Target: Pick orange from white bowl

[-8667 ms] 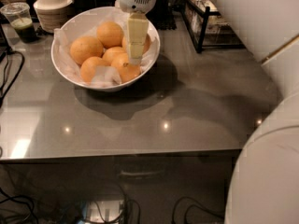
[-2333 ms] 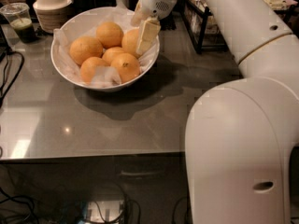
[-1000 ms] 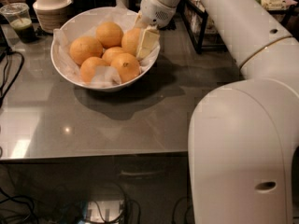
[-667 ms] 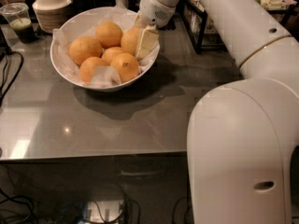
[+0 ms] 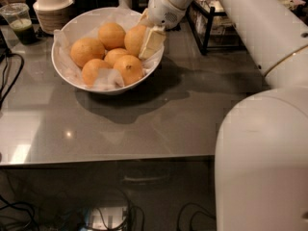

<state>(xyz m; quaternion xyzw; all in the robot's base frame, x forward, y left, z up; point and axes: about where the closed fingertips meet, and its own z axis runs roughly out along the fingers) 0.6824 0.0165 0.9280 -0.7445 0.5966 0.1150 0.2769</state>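
The gripper is against an orange at the white bowl's right side. I cannot tell if it holds it. The orange could slip.

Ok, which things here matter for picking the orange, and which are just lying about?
For the job: oranges; white bowl; pincer, in the bowl at its right rim.
Lying about: beige bowl stack; cup of green drink; black rack.

Pincer in white bowl, seemingly against orange
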